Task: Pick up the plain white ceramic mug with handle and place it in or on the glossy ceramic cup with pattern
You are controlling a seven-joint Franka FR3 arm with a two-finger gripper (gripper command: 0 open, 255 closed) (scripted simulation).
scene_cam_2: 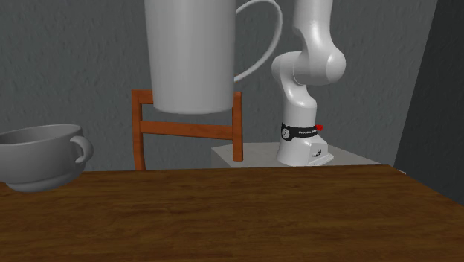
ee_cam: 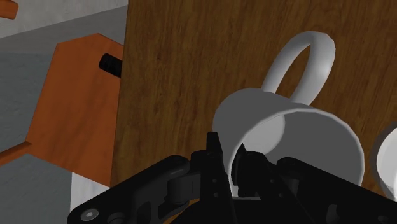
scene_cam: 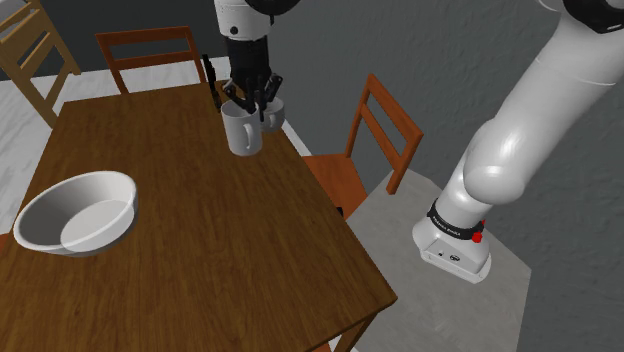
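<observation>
Black band (scene_cam_2: 301, 132) on arm: white lettering, illegible. Hand (scene_cam: 253, 103) points down, fingers clenched on rim of white mug (scene_cam: 240, 133). Mug hangs under hand, clear of bench (scene_cam: 200, 240). Second cup (scene_cam: 274, 116) just beside mug.

White mug (scene_cam: 241, 131), brown table (scene_cam: 200, 240), black fingers (ee_cam: 215, 158)
</observation>
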